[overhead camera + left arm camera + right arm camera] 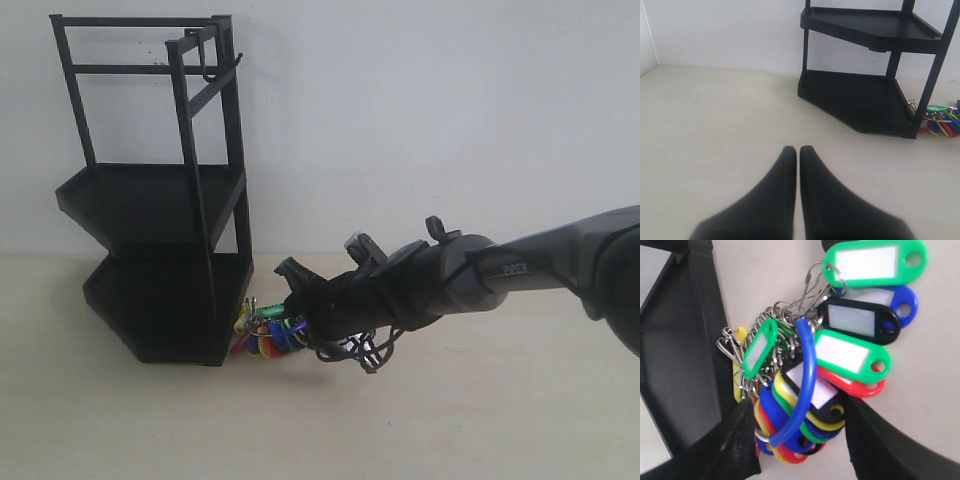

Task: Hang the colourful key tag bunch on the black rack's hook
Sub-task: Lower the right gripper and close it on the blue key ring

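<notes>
The colourful key tag bunch (840, 355) lies on the table against the foot of the black rack (160, 260), with its blue-sleeved loop (805, 385) over a stack of tags. My right gripper (800, 432) is down over the bunch. Its fingers (740, 440) are on both sides of the lower tags, about half open and closing. The bunch (268, 335) also shows at the rack's base in the exterior view. The hook (212, 68) sticks out from the rack's top rail, bare. My left gripper (798, 150) is shut and holds nothing, high over the table before the rack (865, 100).
The rack stands at the back left by the white wall (420, 120). Its lower tray edge (700, 340) lies right beside the bunch and my right fingers. Cables (360, 352) hang under the right wrist.
</notes>
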Action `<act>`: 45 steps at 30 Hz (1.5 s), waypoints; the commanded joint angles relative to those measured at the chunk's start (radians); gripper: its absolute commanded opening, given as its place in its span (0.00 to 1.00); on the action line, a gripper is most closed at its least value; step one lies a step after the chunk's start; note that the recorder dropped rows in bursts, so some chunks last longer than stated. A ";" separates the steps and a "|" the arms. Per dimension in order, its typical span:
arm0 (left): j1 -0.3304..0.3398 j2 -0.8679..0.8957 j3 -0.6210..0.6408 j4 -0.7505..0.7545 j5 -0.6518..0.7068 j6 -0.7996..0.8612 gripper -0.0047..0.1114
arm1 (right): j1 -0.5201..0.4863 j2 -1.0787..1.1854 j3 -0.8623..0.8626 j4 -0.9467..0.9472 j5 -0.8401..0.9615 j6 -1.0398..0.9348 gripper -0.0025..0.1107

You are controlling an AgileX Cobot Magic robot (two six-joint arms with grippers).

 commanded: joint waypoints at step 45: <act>-0.008 0.004 -0.002 -0.001 -0.003 -0.006 0.08 | 0.018 0.069 -0.084 0.014 -0.052 -0.003 0.26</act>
